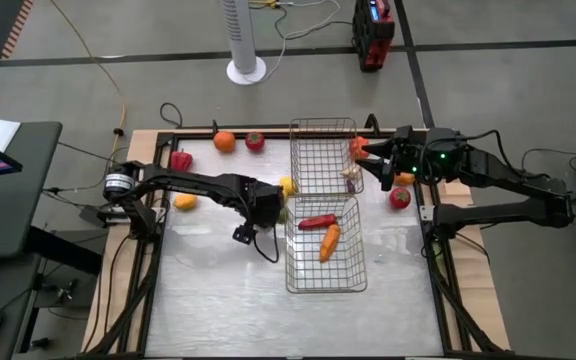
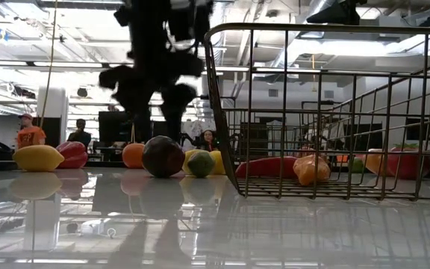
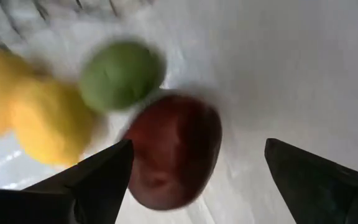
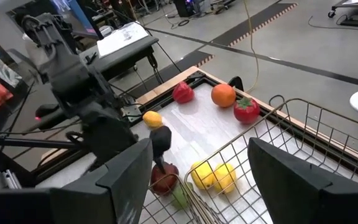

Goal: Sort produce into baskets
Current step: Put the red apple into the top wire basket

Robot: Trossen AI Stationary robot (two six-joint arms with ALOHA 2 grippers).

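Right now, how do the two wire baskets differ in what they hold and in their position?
The near basket holds a red pepper and a carrot; the far basket holds only pale garlic. The near one lies mid-table, the far one at the back edge. Both are silver wire mesh.

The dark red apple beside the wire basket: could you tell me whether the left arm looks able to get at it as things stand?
Probably yes. The left pincer is open right over the dark red apple, a finger on each side. The round green lime touches the apple but sits clear of the fingers' path.
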